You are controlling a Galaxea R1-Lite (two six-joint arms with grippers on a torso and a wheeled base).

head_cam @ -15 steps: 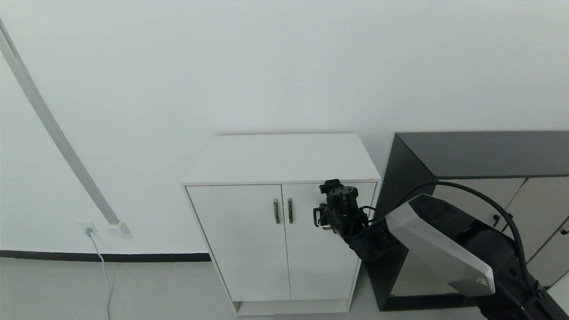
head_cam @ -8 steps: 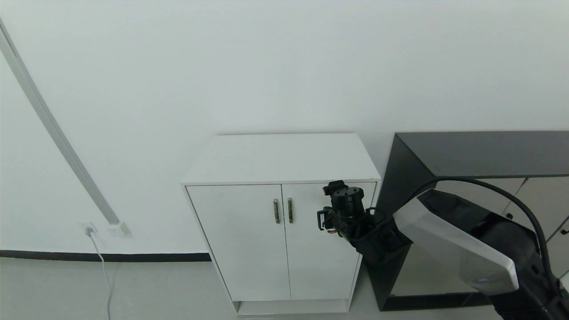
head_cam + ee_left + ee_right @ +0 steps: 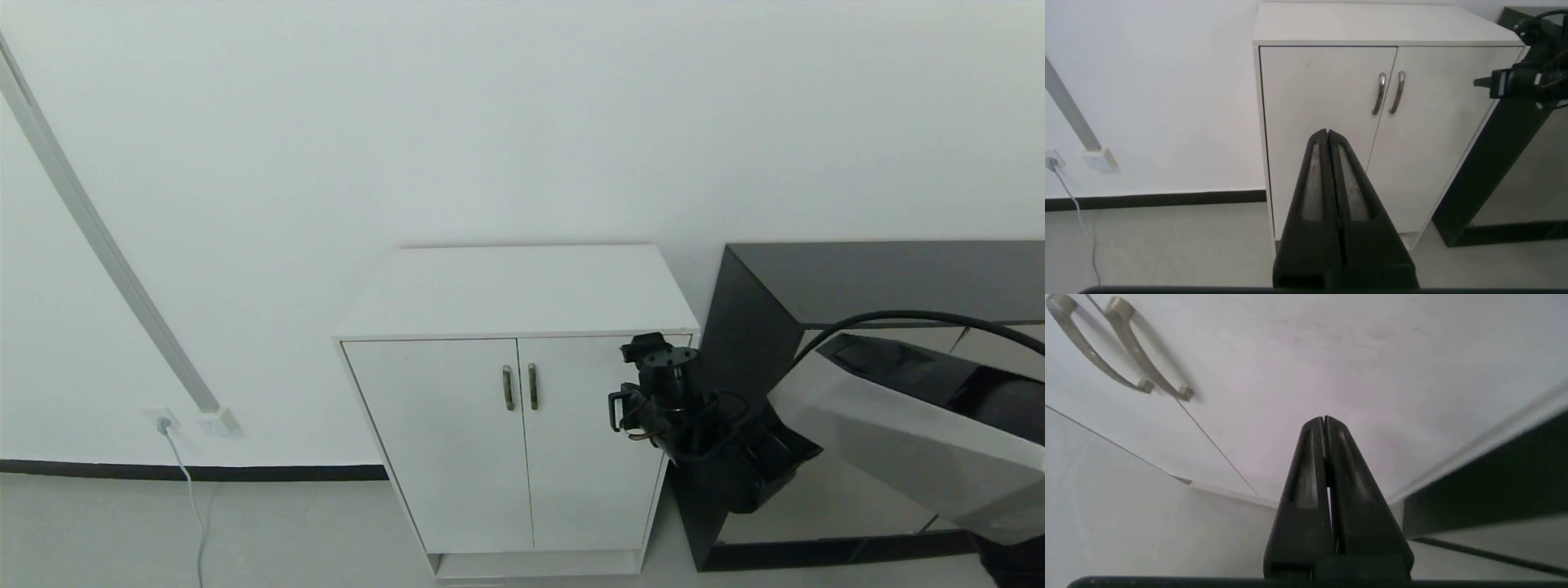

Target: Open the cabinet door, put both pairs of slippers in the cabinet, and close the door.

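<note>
From my station I see the white cabinet (image 3: 514,294) standing on the floor (image 3: 245,531) with its back to the wall. Both doors are shut, and the left door (image 3: 441,441) and right door (image 3: 588,441) meet at the middle seam. The two metal handles (image 3: 507,388) (image 3: 532,386) sit upright on either side of that seam, near the doors' top edge. My right gripper (image 3: 1325,423) is up in front of the right door's upper outer corner, close to the edge that borders the dark cabinet (image 3: 857,278) next to it. Its fingers are pressed flat together with nothing between them. They point at the bare white panel, well apart from the handles, and I cannot tell whether the tips touch the door. My left gripper (image 3: 1327,135) hangs farther back, facing the left door from a distance, and its fingers are likewise squeezed together on nothing. At the base of the wall beyond the cabinet's left side I can see a wall socket (image 3: 162,422) with a pale cable (image 3: 194,506) trailing down to the floor. A slanted conduit (image 3: 90,220) runs down the wall to a small box beside the socket, and a dark baseboard (image 3: 196,472) runs along the foot of the wall.
</note>
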